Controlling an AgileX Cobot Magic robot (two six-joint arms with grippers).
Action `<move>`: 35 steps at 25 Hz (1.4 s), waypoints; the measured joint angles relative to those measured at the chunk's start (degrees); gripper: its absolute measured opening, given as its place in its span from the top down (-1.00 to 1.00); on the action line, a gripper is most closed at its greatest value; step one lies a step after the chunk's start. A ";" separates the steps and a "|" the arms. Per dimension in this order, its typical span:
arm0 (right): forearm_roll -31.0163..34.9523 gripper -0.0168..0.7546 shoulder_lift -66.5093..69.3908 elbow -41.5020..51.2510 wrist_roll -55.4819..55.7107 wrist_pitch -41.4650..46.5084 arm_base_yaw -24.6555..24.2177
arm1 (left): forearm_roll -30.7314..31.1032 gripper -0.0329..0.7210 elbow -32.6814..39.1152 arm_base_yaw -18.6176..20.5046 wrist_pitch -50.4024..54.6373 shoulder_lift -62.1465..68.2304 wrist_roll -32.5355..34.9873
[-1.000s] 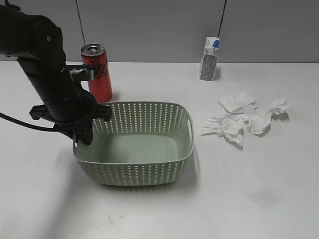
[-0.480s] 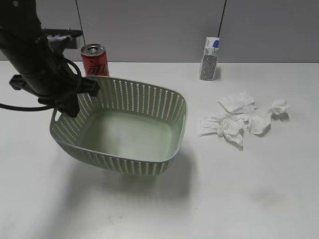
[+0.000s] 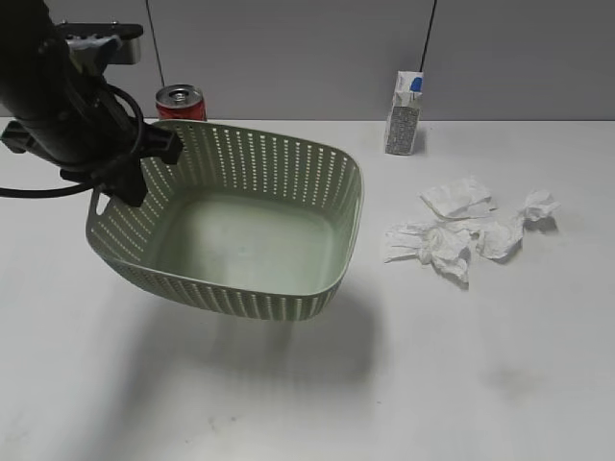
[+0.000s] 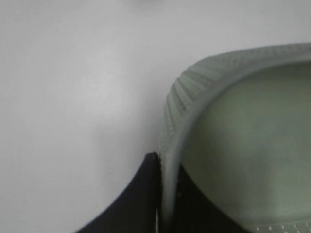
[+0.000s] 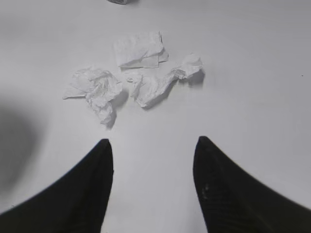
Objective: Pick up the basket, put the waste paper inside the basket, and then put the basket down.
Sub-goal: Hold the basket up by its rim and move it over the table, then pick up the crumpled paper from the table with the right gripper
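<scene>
The pale sage-green basket [image 3: 240, 240] hangs tilted above the white table, its left side higher. My left gripper [image 3: 120, 182] is shut on the basket's left wall; the left wrist view shows its black fingers [image 4: 163, 167] pinching the rim [image 4: 175, 107]. The basket is empty inside. Several crumpled white wads of waste paper [image 3: 461, 230] lie on the table to the right of the basket. In the right wrist view my right gripper [image 5: 153, 148] is open and empty, above the table just short of the waste paper [image 5: 131, 77]. The right arm is out of the exterior view.
A red can [image 3: 180, 101] stands behind the basket's left corner, mostly hidden by it. A small white-and-grey carton with a blue top [image 3: 405, 113] stands at the back of the white table [image 3: 461, 365], by the grey wall.
My left gripper has lifted the basket off the table, up and to the left, and tilted it. The paper wads, can and carton have not moved.
</scene>
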 joint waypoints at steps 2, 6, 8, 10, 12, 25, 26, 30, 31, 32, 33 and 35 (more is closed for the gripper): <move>1.32 -0.09 9.19 -5.38 -1.99 0.11 0.00 | -0.14 0.91 0.00 0.00 0.00 0.00 0.00; 6.68 -0.09 25.32 -15.08 -8.56 1.15 0.00 | -0.34 0.91 0.00 0.00 0.00 0.00 0.00; 8.20 -0.09 32.28 -20.29 -10.04 1.52 0.44 | -0.40 0.91 0.00 0.00 0.00 0.00 0.00; 8.02 -0.08 38.87 -24.83 -10.73 1.60 1.47 | -0.45 0.91 0.00 0.00 0.00 0.00 0.00; 6.58 -0.08 45.64 -29.61 -10.97 1.64 2.78 | -0.45 0.91 0.00 0.00 0.00 0.00 0.00; 1.83 -0.64 69.66 -40.08 -11.42 -8.10 5.31 | -0.51 0.91 0.00 0.00 0.00 0.00 0.00; 1.70 -0.63 70.43 -40.08 -11.49 -9.31 5.31 | -0.51 0.91 0.00 0.00 0.00 0.00 0.00; 1.05 -0.58 72.30 -40.21 -13.03 -12.69 5.31 | -0.51 0.91 0.00 0.00 0.13 0.00 0.00; 0.99 -0.57 72.70 -40.28 -13.60 -13.16 5.35 | -0.51 0.91 0.00 0.00 0.13 0.00 0.00; 0.99 -0.57 73.27 -40.32 -13.84 -13.34 5.42 | -0.51 0.91 0.00 0.00 0.13 0.00 0.00; 0.94 -0.57 73.94 -40.32 -13.99 -13.46 5.41 | -0.51 0.91 0.00 0.00 0.08 0.00 0.00; 0.73 -0.57 75.36 -40.32 -14.22 -13.30 5.73 | -0.51 0.91 0.00 0.00 0.02 0.00 0.00</move>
